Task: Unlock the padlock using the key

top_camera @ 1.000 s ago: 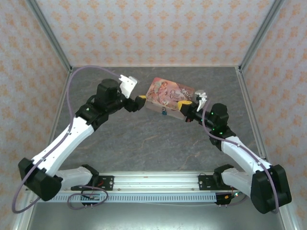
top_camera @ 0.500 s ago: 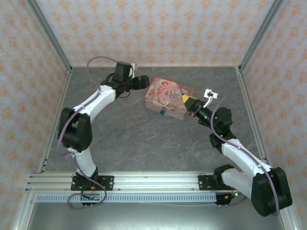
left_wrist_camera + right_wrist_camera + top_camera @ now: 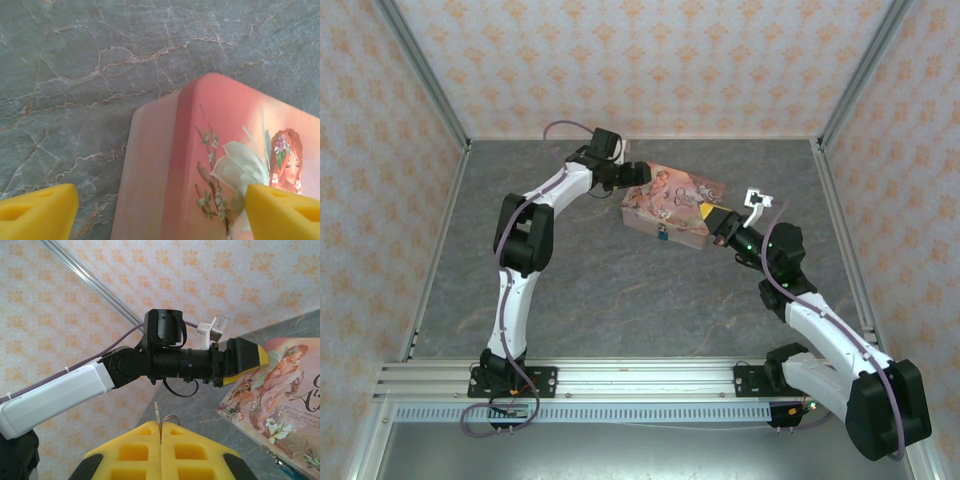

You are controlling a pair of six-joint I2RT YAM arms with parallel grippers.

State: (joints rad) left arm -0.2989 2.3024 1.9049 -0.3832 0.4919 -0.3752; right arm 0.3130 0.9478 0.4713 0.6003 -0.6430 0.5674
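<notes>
The pink illustrated tin [image 3: 672,204] lies at the back middle of the table. The tiny blue-teal padlock [image 3: 662,235] hangs on its front side; a teal bit of it shows at the tin's lower edge [image 3: 286,470] in the right wrist view. My left gripper [image 3: 640,177] hovers open over the tin's left back corner [image 3: 200,165], one yellow finger [image 3: 37,210] over the table and the other [image 3: 282,212] over the lid. My right gripper [image 3: 706,210] is by the tin's right end, shut [image 3: 160,429] on the key [image 3: 157,415], whose slim blade and ring stick out past the fingertips.
The grey marbled table [image 3: 620,290] is bare in front of the tin. Patterned walls with metal corner posts [image 3: 425,80] close in the back and both sides. The left arm [image 3: 520,240] stretches far out across the left half.
The left arm has swung down and reached out from the tin's left side to its back left corner, jaws opening wider. The right gripper drew slightly back from the tin's right end, still shut.
</notes>
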